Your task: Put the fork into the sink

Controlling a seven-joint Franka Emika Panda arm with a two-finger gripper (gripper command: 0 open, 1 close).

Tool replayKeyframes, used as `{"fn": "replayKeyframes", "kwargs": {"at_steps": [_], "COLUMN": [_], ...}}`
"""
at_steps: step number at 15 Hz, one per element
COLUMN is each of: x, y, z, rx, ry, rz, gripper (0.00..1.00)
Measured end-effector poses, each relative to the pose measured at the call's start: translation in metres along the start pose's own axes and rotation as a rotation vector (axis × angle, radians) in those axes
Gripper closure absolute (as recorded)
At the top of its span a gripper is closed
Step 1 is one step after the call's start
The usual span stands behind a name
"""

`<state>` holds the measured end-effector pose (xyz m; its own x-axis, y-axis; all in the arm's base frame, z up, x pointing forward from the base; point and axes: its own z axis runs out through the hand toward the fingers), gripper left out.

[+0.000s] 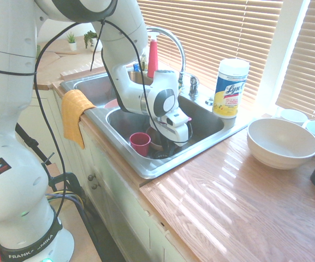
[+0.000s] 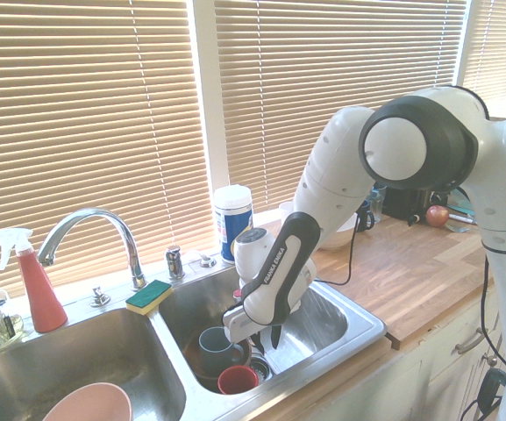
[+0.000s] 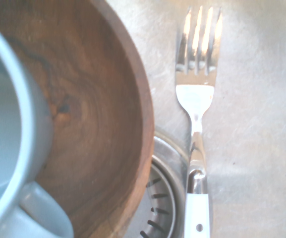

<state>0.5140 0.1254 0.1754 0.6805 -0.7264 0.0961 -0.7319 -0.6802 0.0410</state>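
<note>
Down inside the sink (image 1: 201,143), the gripper (image 2: 266,336) hangs by the drain; the fingers are slightly open; whether they are moving cannot be told. The fork (image 3: 196,124) lies on the basin floor beside a wooden bowl (image 3: 98,114). Release step; next, presumably, lifting clear.

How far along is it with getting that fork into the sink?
Nearly done: the fork is down in the sink, beside the wooden bowl and over the drain. The gripper hangs low in the basin. Left: confirm release and lift the arm away.
</note>
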Motion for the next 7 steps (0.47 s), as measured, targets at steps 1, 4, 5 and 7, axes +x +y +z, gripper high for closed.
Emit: {"fn": "replayKeyframes", "kwargs": {"at_steps": [1, 4, 5, 7], "x": [0.001, 0.010, 0.014, 0.020], "y": [-0.001, -0.011, -0.014, -0.015], "z": [-0.001, -0.029, -0.051, -0.107], "rx": [0.003, 0.051, 0.072, 0.114], "ry": [0.002, 0.027, 0.042, 0.077], "rz": [0.002, 0.008, 0.011, 0.012], "gripper": [0.00, 0.00, 0.00, 0.00]}}
